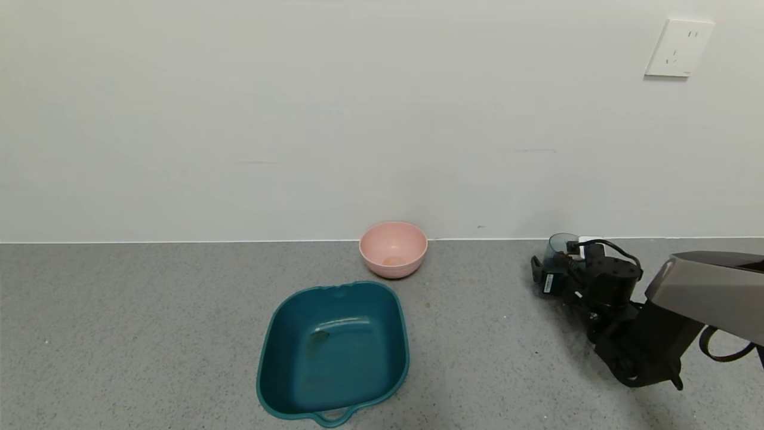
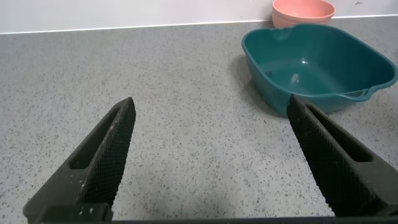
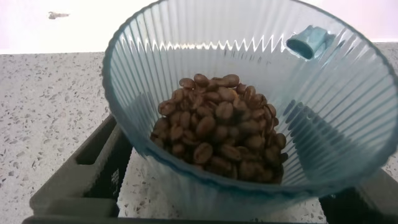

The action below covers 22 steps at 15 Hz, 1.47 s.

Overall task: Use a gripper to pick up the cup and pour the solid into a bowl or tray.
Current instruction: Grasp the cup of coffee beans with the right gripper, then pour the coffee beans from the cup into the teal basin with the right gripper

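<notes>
A: Grey speckled counter (image 1: 149, 334), white wall behind. Where's your cup?

B: Ribbed cup (image 1: 560, 248) of coffee beans (image 3: 219, 127) sits between the right gripper (image 1: 552, 272) fingers, far right; closed or not, can't tell. Left gripper (image 2: 211, 155) spread, idle.

A: So grasp step. You confirm grip, lift, carry to teal tub (image 1: 394, 334), tip.

Bare speckled grey countertop (image 1: 149, 334) lies open left of the deep teal rounded-rectangular plastic tub (image 1: 286, 340) and between it and the right gripper (image 1: 552, 272). The small round pink bowl (image 1: 393, 248) stands just behind the tub, near the white wall (image 1: 298, 119).
</notes>
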Tool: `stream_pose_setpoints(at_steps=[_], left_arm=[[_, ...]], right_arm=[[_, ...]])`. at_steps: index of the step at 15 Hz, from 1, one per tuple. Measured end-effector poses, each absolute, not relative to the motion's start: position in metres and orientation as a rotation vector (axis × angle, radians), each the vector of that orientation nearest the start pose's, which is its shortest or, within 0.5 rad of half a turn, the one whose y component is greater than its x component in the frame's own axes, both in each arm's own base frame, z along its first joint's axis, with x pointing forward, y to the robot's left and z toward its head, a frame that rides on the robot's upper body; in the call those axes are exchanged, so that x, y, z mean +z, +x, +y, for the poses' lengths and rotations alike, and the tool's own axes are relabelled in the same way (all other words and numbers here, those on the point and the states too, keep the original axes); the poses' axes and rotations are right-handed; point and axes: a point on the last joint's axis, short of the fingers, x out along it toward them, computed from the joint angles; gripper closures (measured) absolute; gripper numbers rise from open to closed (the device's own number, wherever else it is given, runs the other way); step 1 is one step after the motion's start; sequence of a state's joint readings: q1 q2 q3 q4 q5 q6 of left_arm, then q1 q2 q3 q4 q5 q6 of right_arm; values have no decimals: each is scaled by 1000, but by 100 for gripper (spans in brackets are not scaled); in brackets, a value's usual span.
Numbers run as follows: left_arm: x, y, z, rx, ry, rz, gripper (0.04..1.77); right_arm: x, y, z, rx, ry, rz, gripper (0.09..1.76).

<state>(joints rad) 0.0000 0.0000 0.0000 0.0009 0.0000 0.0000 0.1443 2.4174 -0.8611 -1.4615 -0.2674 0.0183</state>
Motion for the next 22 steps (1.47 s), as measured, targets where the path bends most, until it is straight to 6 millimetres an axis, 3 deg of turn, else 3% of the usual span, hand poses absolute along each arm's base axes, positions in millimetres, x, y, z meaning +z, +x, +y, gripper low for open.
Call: stream_pose_setpoints(at_steps=[1,3,17,22], left_arm=[[75,-23,0,0,0,1,6],[75,-23,0,0,0,1,6],[75,-23,0,0,0,1,6],[75,-23,0,0,0,1,6]], right_arm=[[15,401,53,-123,-1,91,33],[15,400,55,-118,-1,92,45],[19,396,50,-120,-9,114,46],[48,387,53,-101,-19,162,46]])
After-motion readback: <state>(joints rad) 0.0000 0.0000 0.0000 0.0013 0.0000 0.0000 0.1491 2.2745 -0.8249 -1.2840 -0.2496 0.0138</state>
